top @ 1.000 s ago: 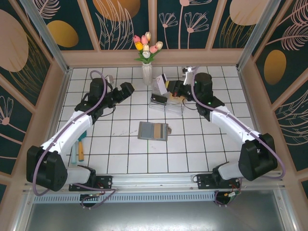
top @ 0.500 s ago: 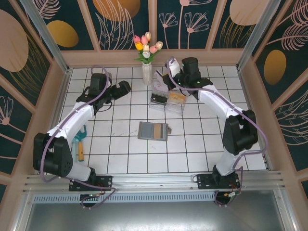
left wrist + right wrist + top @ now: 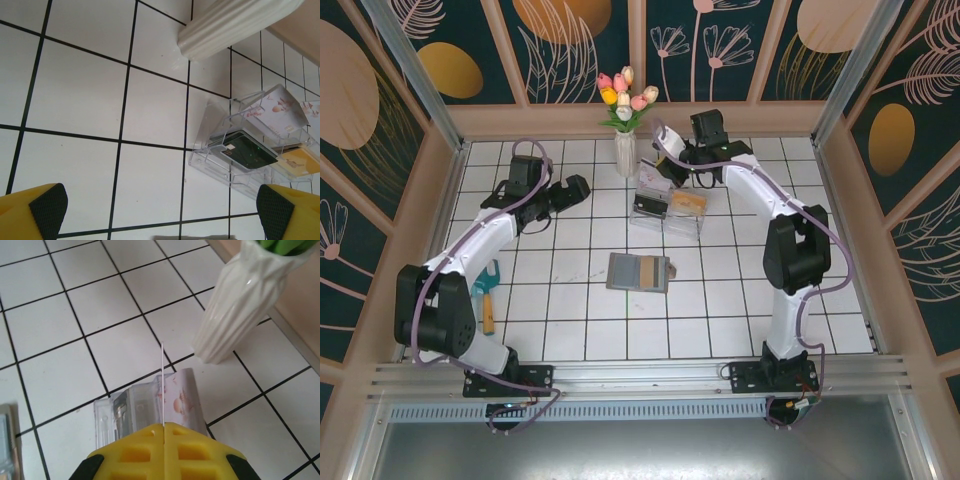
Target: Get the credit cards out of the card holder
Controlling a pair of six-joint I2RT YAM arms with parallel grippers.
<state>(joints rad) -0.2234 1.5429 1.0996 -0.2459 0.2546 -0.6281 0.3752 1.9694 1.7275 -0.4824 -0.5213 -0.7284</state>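
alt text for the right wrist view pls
The right gripper is shut on a thin credit card, seen edge-on, with a clear plastic tray behind it. A white ribbed vase stands further back on the white tiled table.

Nothing legible anywhere that I could see; the pale card (image 3: 280, 107) in the clear tray (image 3: 201, 158) bore small reddish print, too blurred to make out
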